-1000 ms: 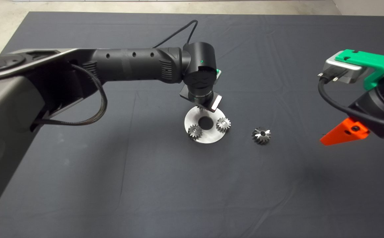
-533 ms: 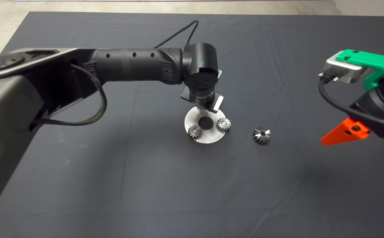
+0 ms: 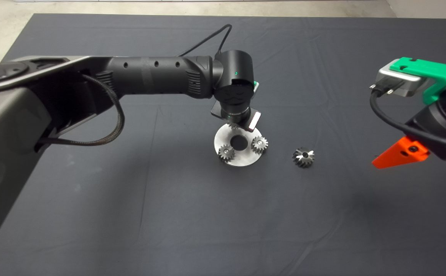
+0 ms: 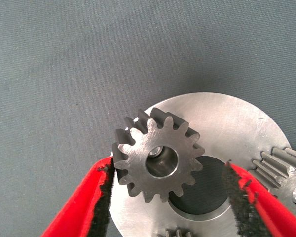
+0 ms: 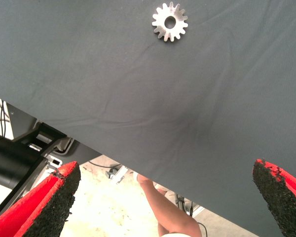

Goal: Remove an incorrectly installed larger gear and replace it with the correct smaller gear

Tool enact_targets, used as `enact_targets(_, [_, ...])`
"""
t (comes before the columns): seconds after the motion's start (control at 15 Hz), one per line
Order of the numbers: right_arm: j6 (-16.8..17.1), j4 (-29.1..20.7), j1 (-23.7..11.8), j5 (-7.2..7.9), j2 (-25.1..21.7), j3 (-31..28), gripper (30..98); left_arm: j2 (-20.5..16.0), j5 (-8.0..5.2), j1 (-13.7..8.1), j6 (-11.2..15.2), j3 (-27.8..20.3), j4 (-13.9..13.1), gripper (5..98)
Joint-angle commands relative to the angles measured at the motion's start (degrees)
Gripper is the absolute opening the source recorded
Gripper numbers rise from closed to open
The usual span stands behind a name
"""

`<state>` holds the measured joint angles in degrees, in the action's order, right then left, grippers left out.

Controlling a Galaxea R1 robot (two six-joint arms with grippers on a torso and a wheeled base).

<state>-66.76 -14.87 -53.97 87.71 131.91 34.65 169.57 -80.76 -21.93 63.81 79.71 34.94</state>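
Note:
The larger gear [image 3: 303, 157] lies on the mat to the right of a round steel plate [image 3: 223, 136]; it also shows in the right wrist view [image 5: 169, 21]. Two smaller gears [image 3: 226, 152] [image 3: 259, 144] sit on the plate. A third smaller gear [image 4: 138, 168] sits over a pin at the plate's far edge, mostly hidden under the left wrist in the head view. My left gripper [image 4: 168, 167] straddles it, open: one pad [image 4: 106, 185] touches its teeth, the other stands apart. My right gripper [image 5: 165, 177] hangs open and empty at the mat's right side [image 3: 399, 153].
The plate [image 4: 227, 118] has a large round centre hole. The left arm spans the mat from the left. A person's leg [image 5: 163, 207] shows on the floor beyond the mat's edge in the right wrist view.
My left wrist has edged slightly to the right over the plate's far gear. The right arm and the larger gear have not moved.

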Motion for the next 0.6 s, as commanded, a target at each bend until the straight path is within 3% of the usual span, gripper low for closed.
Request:
enact_targets(0.0, [-0.3,-1.7,-1.4,0.47,0.3,-0.4,92.3,0.2,-0.01,-2.0,-1.0,-0.4,0.5,56.3])
enact_targets(0.13, [-0.3,-1.7,-1.4,0.44,0.5,-0.3,92.3,0.2,-0.29,-2.3,-3.7,-0.2,2.5,58.7])
enact_targets(0.27, [-0.3,-1.7,-1.4,0.44,0.5,-0.3,92.3,0.2,-1.5,-2.4,-6.1,-0.2,3.4,62.3])
enact_targets(0.53, [-0.3,-1.7,-1.4,0.44,0.5,-0.3,92.3,0.2,-2.46,-3.9,-6.4,-0.2,3.5,63.3])
